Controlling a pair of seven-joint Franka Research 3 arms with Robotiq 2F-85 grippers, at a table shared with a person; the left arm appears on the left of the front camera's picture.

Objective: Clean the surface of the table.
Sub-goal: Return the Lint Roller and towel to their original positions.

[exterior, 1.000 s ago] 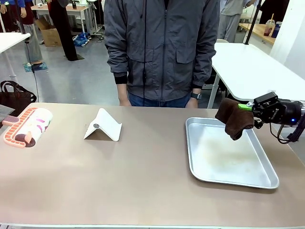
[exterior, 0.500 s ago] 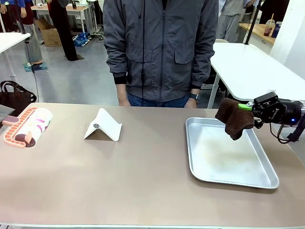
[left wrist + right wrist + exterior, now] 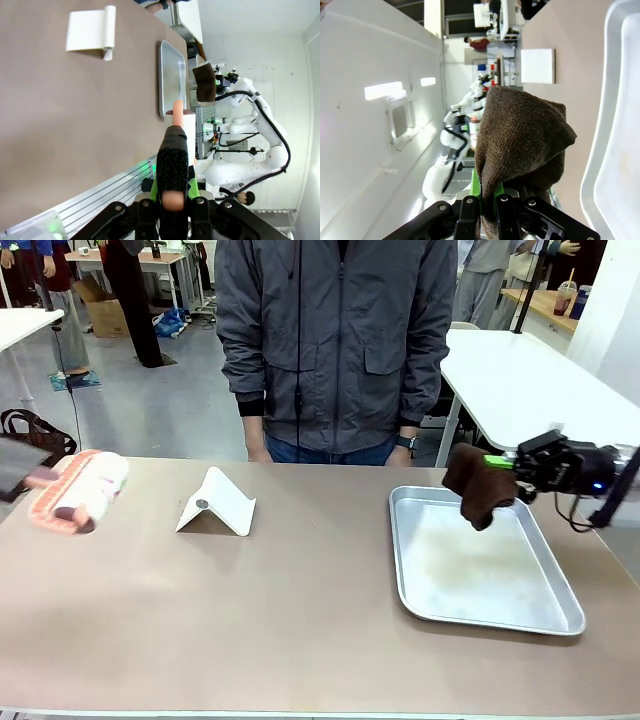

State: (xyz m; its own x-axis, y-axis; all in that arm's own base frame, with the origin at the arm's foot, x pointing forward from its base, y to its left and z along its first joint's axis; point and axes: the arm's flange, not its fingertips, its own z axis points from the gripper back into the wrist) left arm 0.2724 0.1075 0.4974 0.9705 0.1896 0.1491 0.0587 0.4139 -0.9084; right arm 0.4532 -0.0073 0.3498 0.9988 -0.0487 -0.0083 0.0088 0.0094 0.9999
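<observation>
Above the tray [image 3: 560, 617] on the table [image 3: 300, 620], the right gripper [image 3: 497, 462] clamps a brown cloth [image 3: 474, 484]; the left gripper [image 3: 172, 192], well apart, clamps a lint roller [image 3: 80, 490].

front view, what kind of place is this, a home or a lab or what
Most likely a robotics lab or shared workshop. A person stands across a plain work table, white tables stand behind on a grey floor, and a white robot arm on its mount appears in the left wrist view.
</observation>
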